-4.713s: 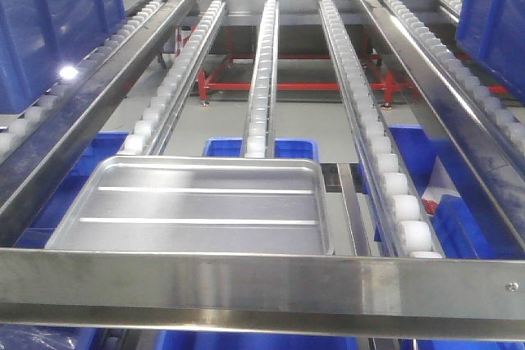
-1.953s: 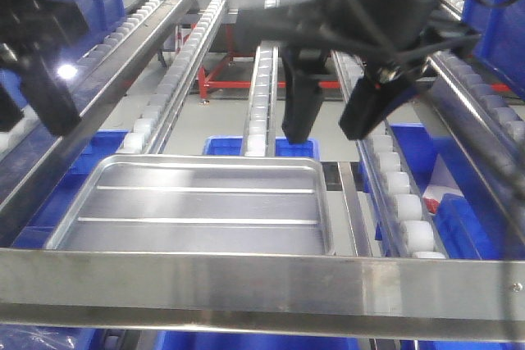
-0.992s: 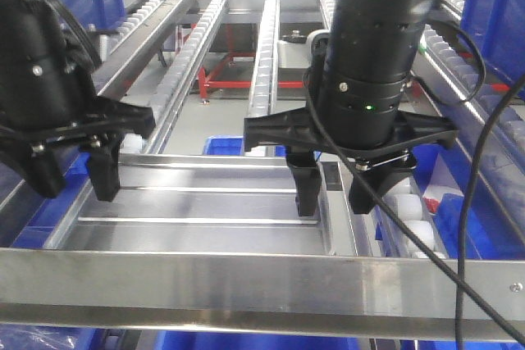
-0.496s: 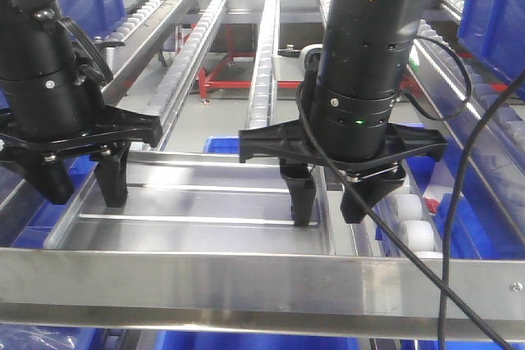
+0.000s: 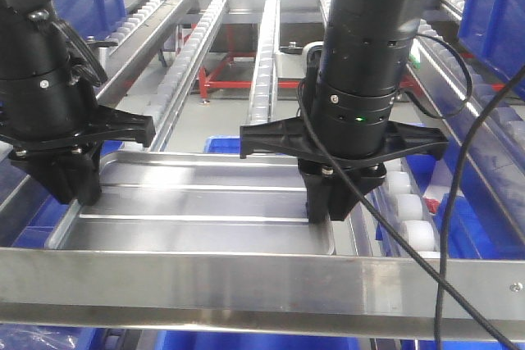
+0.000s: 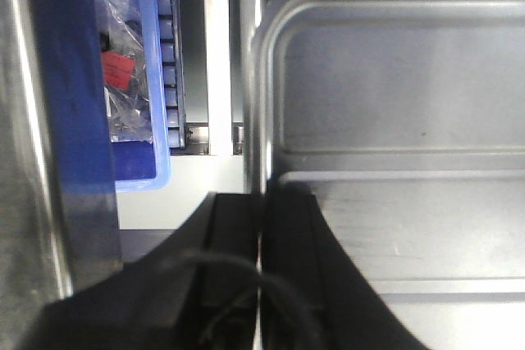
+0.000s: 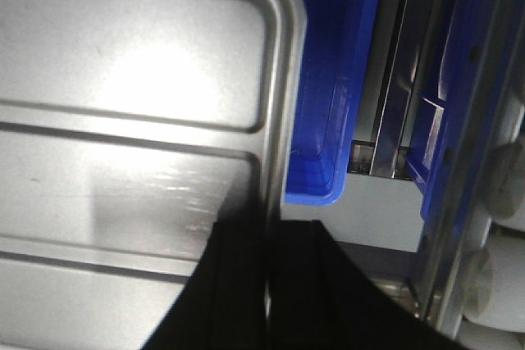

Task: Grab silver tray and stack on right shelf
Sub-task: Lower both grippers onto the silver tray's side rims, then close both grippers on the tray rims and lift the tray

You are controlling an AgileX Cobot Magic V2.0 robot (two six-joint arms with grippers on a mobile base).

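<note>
Several roller tracks [image 5: 262, 63] of the right shelf [image 5: 135, 55] run off toward 12 o'clock; its brushed front bar [image 5: 262, 284] crosses the front view at 6 o'clock; tall blue crates [image 5: 496, 14] stand at 2 and 10 o'clock; lower blue bins [image 5: 221, 147] show through the rails beneath; a red frame [image 5: 238, 81] sits on the floor beyond; a black cable [image 5: 449, 227] hangs from the right arm and crosses the bar near 4 o'clock.

The silver tray [image 5: 197, 202] lies flat at the near end of the shelf, just behind the front bar, around 7 o'clock in the front view; its two ribs run from 9 to 3 o'clock; both wrist housings hide part of its short ends from that camera.

The left claw [image 5: 78, 198] sits at the tray's 9 o'clock rim; its wrist view shows the fingers [image 6: 234, 227] drawn together on the rim, one inside and one outside, with a bag-filled bin [image 6: 135, 165] at 10 o'clock.

The right claw [image 5: 328, 215] sits at the 3 o'clock rim; its fingers [image 7: 238, 268] are likewise pinched onto the rim, with a blue bin [image 7: 328, 120] just beside the tray at 2 o'clock.
</note>
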